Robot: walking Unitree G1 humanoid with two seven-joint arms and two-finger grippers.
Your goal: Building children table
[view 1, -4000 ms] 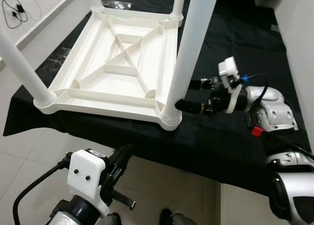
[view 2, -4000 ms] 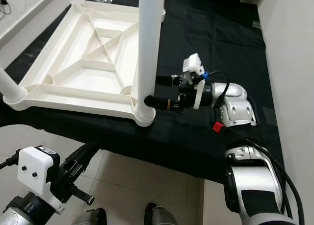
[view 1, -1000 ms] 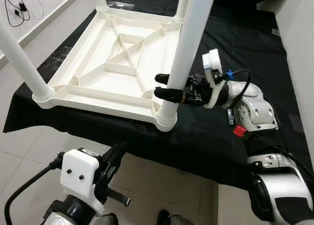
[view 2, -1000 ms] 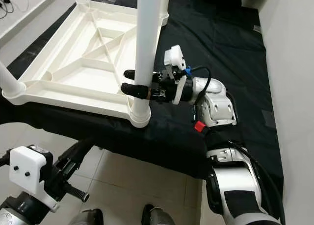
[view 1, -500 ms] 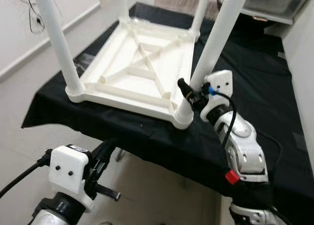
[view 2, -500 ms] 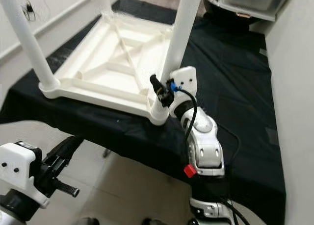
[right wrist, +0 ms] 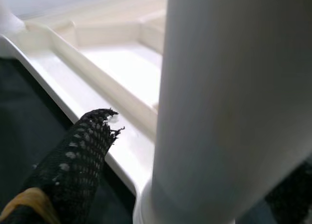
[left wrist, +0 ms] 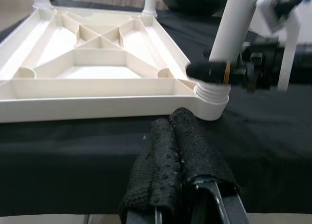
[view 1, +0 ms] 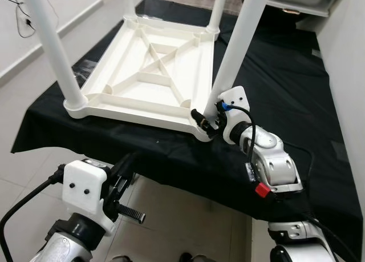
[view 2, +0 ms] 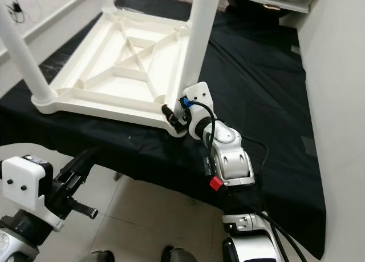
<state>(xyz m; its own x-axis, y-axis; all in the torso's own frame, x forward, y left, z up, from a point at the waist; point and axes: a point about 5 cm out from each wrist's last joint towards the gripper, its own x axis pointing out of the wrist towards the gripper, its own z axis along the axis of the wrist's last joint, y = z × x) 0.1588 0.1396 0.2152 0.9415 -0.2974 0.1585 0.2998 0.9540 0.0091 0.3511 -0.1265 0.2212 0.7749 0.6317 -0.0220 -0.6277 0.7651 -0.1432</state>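
White ribbed tabletop (view 1: pixel 149 79) upside-down on black cloth (view 1: pixel 285 91), right tool (view 1: pixel 206 121) open around its near leg (view 1: pixel 231 62).

I see the right gripper (view 1: pixel 204 120) straddling the near-right leg (view 1: pixel 235 51) at its socket, so that corner is blocked. The upturned tabletop (view 1: pixel 145 79) covers the counter's (view 1: pixel 285 102) left half; its ribs break up the inside. The black cloth to the right of the leg lies bare. Left gripper (left wrist: pixel 178 151) sits just outside the counter edge, fingers together, floor (view 1: pixel 182 216) beneath it.

right gripper (view 2: pixel 173 117) around table leg (view 2: pixel 197 45)
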